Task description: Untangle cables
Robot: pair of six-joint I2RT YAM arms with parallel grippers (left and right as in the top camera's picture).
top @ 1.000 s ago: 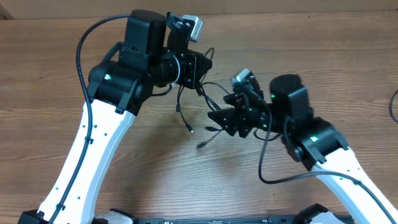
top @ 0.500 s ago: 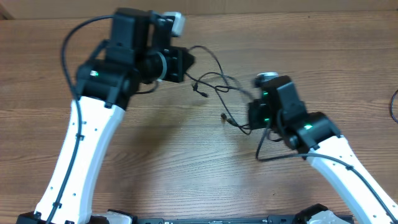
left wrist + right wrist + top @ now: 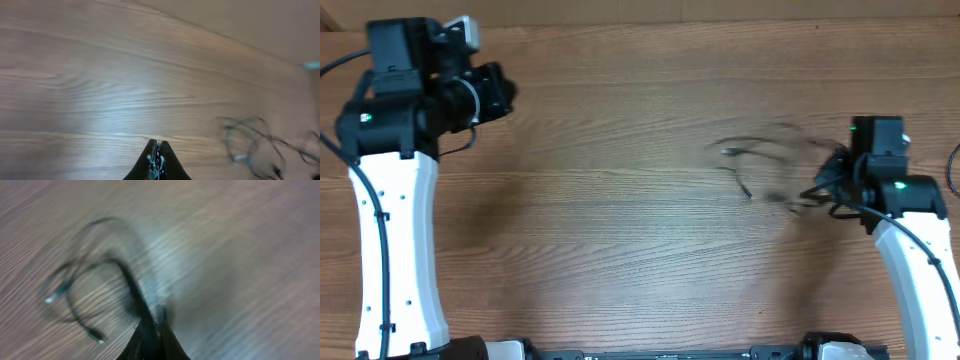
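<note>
Table (image 3: 620, 250): wood-grain top, mid-brown, grain running left to right; filled most of each view.
Beige strip (image 3: 720, 10): plain, unmarked, lay along the table's far edge.
Pale object (image 3: 835, 350): whitish, at the near edge, cut off by the frame; kind not discernible.

This looks like a robotics lab: two white-and-black jointed arms, the left arm (image 3: 395, 230) and the right arm (image 3: 915, 270), stand at one wood-grain table (image 3: 620, 230). Ahead of the left gripper (image 3: 156, 146), past the table's edge, runs a plain beige surface (image 3: 240, 15).
</note>
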